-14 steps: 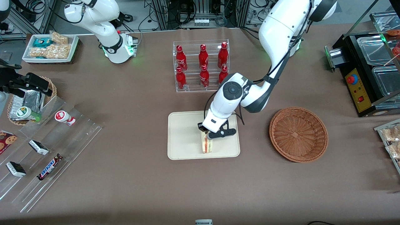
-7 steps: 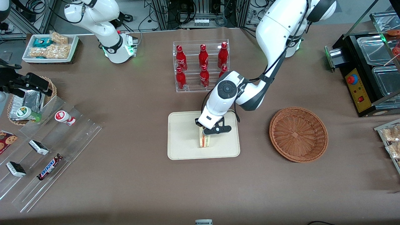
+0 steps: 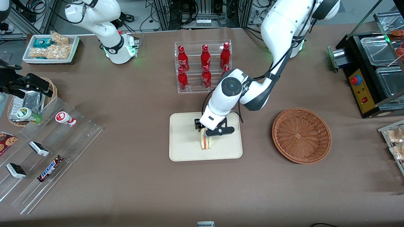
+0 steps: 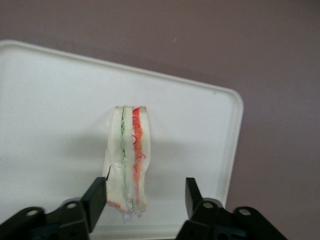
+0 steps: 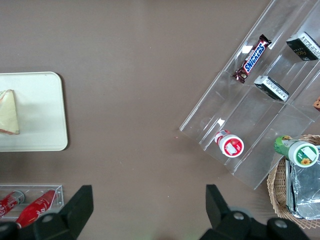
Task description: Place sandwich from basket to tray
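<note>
The sandwich (image 3: 207, 142) (image 4: 128, 155) (image 5: 8, 113) stands on edge on the cream tray (image 3: 184, 142) (image 4: 55, 110) (image 5: 40, 115), its red and green filling showing through clear wrap. My gripper (image 3: 210, 130) (image 4: 145, 197) hovers just above the sandwich's end farther from the front camera. Its fingers (image 4: 96, 197) are open, one close beside the wrap and the other well apart from it. The brown wicker basket (image 3: 301, 135) sits empty on the table toward the working arm's end.
A clear rack of red bottles (image 3: 203, 66) stands farther from the front camera than the tray. A tiered acrylic stand with snack bars (image 3: 47, 157) and a foil-lined small basket (image 3: 28, 104) lie toward the parked arm's end. A black appliance (image 3: 369, 72) is at the working arm's end.
The gripper moved with the sandwich a little farther from the front camera, then opened its fingers. The sandwich now rests on the tray, let go.
</note>
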